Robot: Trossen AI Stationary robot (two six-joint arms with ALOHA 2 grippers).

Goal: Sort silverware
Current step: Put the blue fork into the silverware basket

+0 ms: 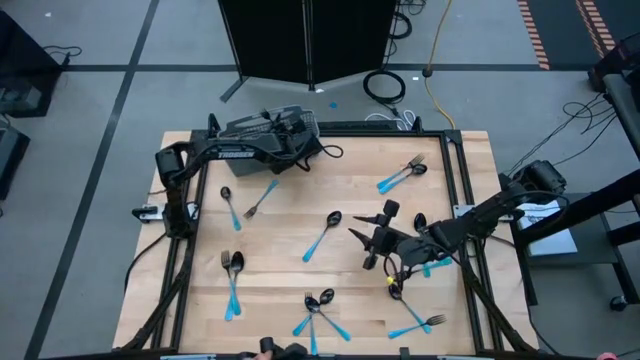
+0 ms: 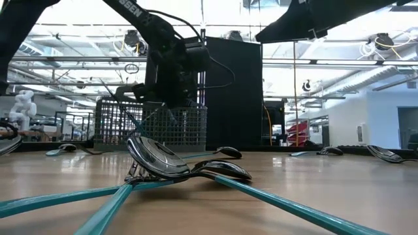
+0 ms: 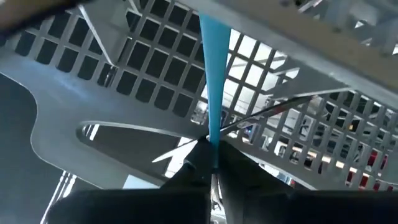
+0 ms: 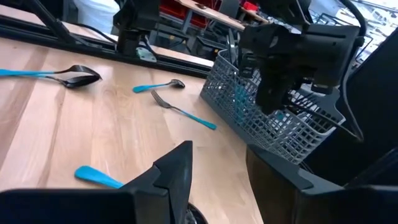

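The left gripper (image 3: 211, 163) is pinched on the light-blue plastic handle of one piece of silverware (image 3: 212, 74), which stands up from between its dark fingers inside the grey wire-mesh basket (image 3: 292, 130); the piece's head is hidden, so fork, spoon or knife cannot be told. The step in hand looks like the drop into the basket; it would go best if the fingers part only once the piece hangs clear of the mesh walls, and if the arm then lifts straight up so nothing snags.

The right gripper (image 4: 217, 180) hangs over the wooden table (image 1: 290, 215) with its fingers parted and nothing between them, near a blue-handled spoon (image 1: 322, 236); it would do well to wait there until the left arm clears.

The left wrist view alone shows the grip; the high view shows only the left arm lying over the basket (image 1: 270, 128) at the table's far edge, but it alone maps the scattered forks and spoons; the low view (image 2: 153, 124) shows a cluster of spoons (image 2: 176, 163) close to the lens.
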